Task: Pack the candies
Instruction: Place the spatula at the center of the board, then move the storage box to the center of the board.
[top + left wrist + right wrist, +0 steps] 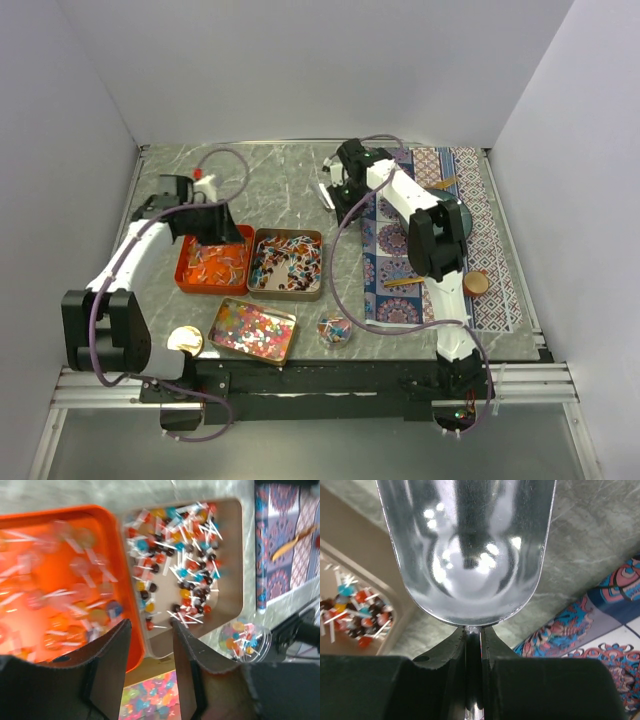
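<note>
The right claw [473,637] grips the metal scoop [470,550] by its handle; lollipops [355,612] lie toward the left arm. Nearer, the left claw [149,655] hovers half-open, empty.

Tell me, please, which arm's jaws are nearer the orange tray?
Left. Jaws of the left arm hang over the orange tray; those of the right arm, clamping a scoop, sit beyond the brown tray.

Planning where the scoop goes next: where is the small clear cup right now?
In the top view the small clear cup sits near the front edge, between the tin of bead candies on its left and the patterned mat on its right.
</note>
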Motion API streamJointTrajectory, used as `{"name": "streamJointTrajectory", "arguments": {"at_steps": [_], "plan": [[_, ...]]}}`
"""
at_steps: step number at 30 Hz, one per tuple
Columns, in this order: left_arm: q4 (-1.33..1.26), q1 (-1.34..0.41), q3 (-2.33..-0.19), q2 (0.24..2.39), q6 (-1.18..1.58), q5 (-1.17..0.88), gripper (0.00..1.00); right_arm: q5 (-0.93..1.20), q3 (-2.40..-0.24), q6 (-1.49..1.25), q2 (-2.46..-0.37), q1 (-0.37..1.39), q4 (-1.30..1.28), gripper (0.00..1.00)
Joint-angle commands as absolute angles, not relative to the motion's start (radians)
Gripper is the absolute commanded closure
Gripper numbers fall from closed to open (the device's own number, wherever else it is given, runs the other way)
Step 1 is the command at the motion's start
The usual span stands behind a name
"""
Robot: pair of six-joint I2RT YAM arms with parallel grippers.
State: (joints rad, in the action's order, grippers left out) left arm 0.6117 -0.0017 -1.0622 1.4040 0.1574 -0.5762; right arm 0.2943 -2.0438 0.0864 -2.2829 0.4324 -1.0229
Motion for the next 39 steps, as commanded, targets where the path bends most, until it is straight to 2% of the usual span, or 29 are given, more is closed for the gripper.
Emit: {"name": "streamJointTrajectory", "arguments": {"at_steps": [1,4,7,17,20,21,23,24,29,32,38,39], "plan": [[0.582,-0.106,-1.028,1.410,0.221,-0.493,0.53,0.250,-2.098,0.072,-2.302,0.443,-0.992,0.74],[0.572,-0.142,-0.994,1.414,0.273,-0.356,0.50,0.232,-2.097,0.083,-2.287,0.448,-0.992,0.52],[0.565,-0.152,-0.989,1.449,0.299,-0.290,0.50,0.213,-2.083,0.098,-2.257,0.446,-0.992,0.41],[0.571,-0.232,-1.135,1.676,0.331,-0.244,0.58,0.130,-2.125,0.109,-2.114,0.423,-0.969,0.36],[0.590,-0.233,-1.193,1.739,0.348,-0.206,0.72,0.101,-2.128,0.117,-2.060,0.410,-0.962,0.35],[0.598,-0.233,-1.228,1.771,0.354,-0.193,0.85,0.095,-2.123,0.120,-2.036,0.407,-0.960,0.35],[0.603,-0.230,-1.261,1.804,0.365,-0.167,0.97,0.078,-2.112,0.135,-2.014,0.399,-0.957,0.35],[0.606,-0.230,-1.299,1.837,0.370,-0.160,0.99,0.071,-2.100,0.141,-1.993,0.396,-0.956,0.35],[0.611,-0.229,-1.474,1.976,0.355,-0.147,0.99,0.034,-2.066,0.170,-1.951,0.387,-0.942,0.35],[0.623,-0.221,-1.665,2.095,0.319,-0.109,0.99,0.032,-2.059,0.175,-1.942,0.376,-0.945,0.35],[0.606,-0.203,-1.819,2.240,0.256,-0.112,0.98,0.041,-2.029,0.190,-1.928,0.359,-0.948,0.36],[0.604,-0.202,-1.819,2.238,0.253,-0.127,0.84,0.040,-2.023,0.193,-1.924,0.356,-0.948,0.36]]}}
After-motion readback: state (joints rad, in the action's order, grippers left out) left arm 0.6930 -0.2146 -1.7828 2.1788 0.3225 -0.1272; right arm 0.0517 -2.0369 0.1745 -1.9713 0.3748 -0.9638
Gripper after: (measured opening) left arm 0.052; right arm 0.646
